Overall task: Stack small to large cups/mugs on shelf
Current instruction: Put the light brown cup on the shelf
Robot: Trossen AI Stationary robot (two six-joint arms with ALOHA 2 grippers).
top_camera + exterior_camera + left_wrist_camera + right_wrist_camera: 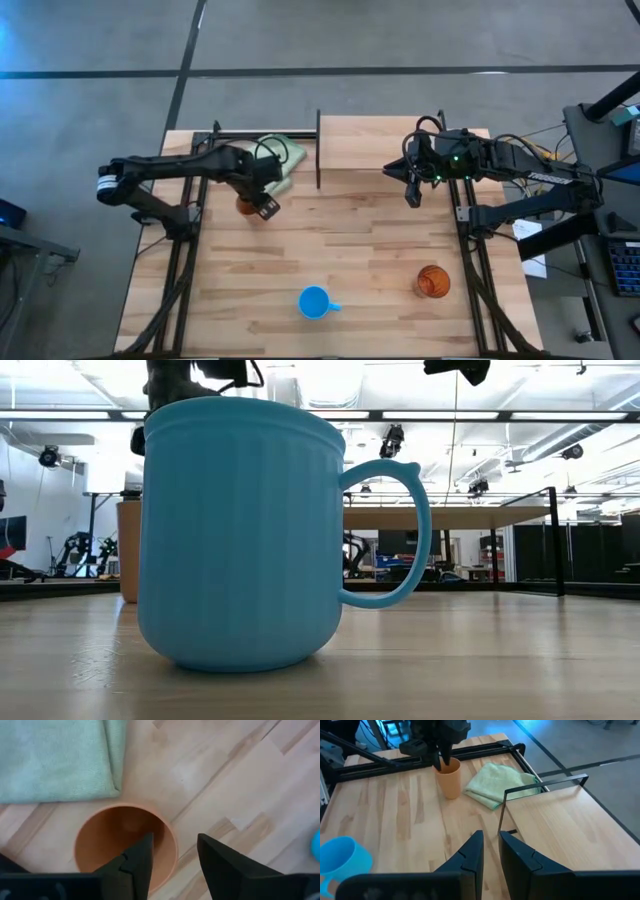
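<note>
The small light-orange cup [244, 206] stands upright on the table beside the pale green cloth [281, 160]. My left gripper [262, 205] is open and comes down over it. One finger [141, 860] is over the cup's mouth and the other [220, 865] is past its rim, both still above the cup. The textured orange-red cup [432, 282] and the blue mug [315, 302] stand near the table's near edge. My right gripper [412, 190] hangs shut near the light-wood shelf [400, 140].
The folded green cloth [55, 760] lies just beyond the small cup, toward the far edge. The shelf's thin black frame [542, 785] stands between the cloth and the shelf board [560, 825]. Bare planks lie between the cups in the table's middle.
</note>
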